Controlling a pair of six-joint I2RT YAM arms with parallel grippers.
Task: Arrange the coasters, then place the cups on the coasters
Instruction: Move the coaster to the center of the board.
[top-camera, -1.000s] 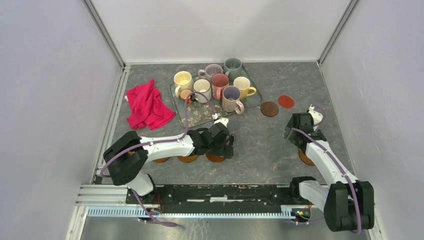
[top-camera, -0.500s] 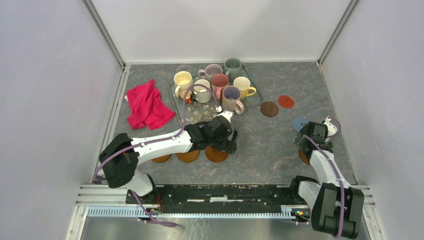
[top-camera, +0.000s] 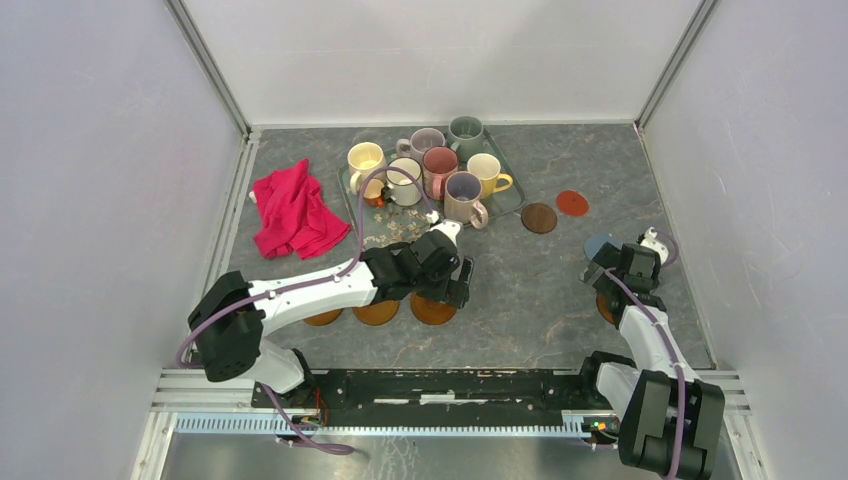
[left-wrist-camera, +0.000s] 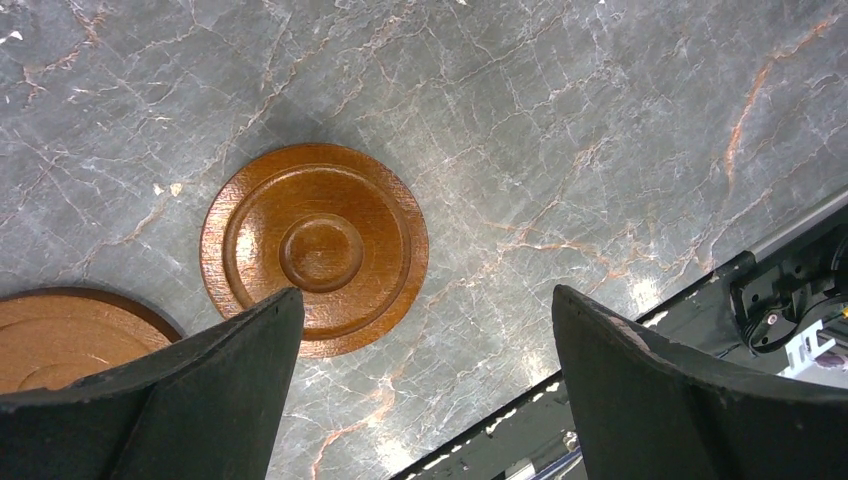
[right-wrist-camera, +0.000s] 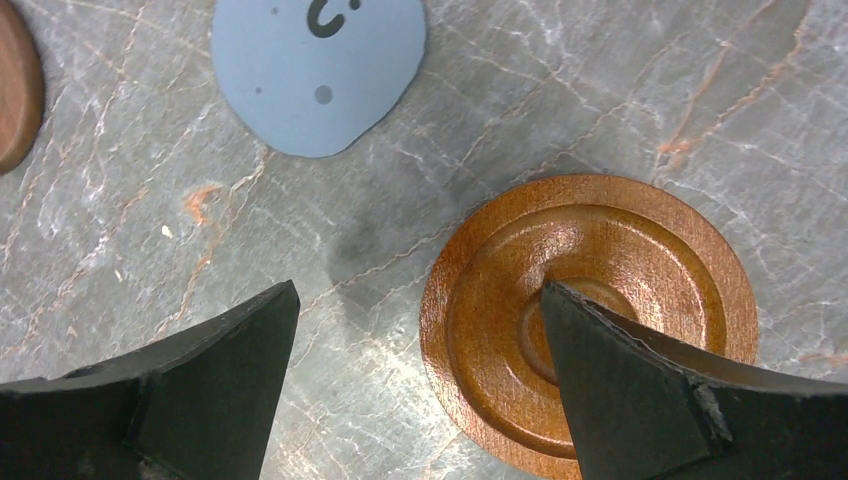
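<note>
My left fingers (left-wrist-camera: 180, 400) are spread above the counter (left-wrist-camera: 560, 150), with a round orange-brown coaster (left-wrist-camera: 315, 248) lying flat just past one tip. My right fingers (right-wrist-camera: 170, 400) gape too, one of them overlapping another orange coaster (right-wrist-camera: 600, 300), and the grey-blue coaster (right-wrist-camera: 318, 70) lies near. Only the top view shows the mugs (top-camera: 440, 170) upright on the tray (top-camera: 395, 225), with the red cloth (top-camera: 293, 212) beside it.

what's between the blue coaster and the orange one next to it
Only bare table. The right wrist view shows the blue coaster and orange coaster apart, with nothing between.
</note>
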